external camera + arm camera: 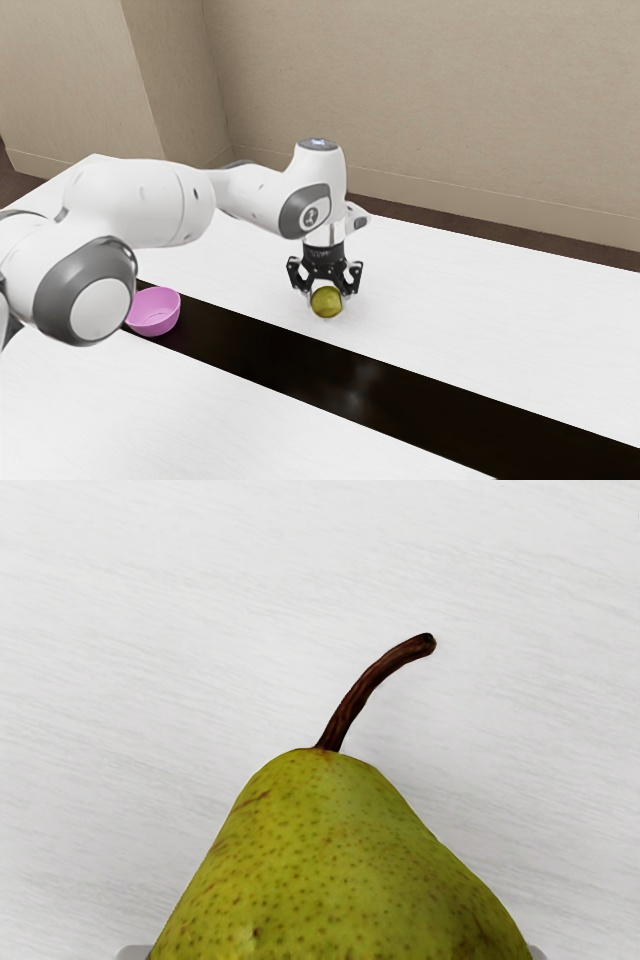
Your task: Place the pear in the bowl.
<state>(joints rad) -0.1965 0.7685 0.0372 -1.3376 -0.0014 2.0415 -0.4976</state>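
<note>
Arm joint, white with grey rim (85, 308), nearest, at exterior view's left. Pink bowl (154, 314) just beyond it, over the dark strip (270, 355). Gripper (327, 298) well apart from bowl, toward exterior view's right, pointing down, fingers (132, 953) spread pear-wide and closed on both sides of the pear (326, 303). Pear on far side of strip; lifted or resting, can't tell. Brown stem (370, 682) curved, pointing away from gripper.

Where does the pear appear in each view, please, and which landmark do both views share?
Exterior view: the pear is near the middle, just beneath the gripper.
Wrist view: it is the large green shape in the foreground, with its curved brown stem.
Shared landmark: the white tabletop, seen around the pear.
</note>
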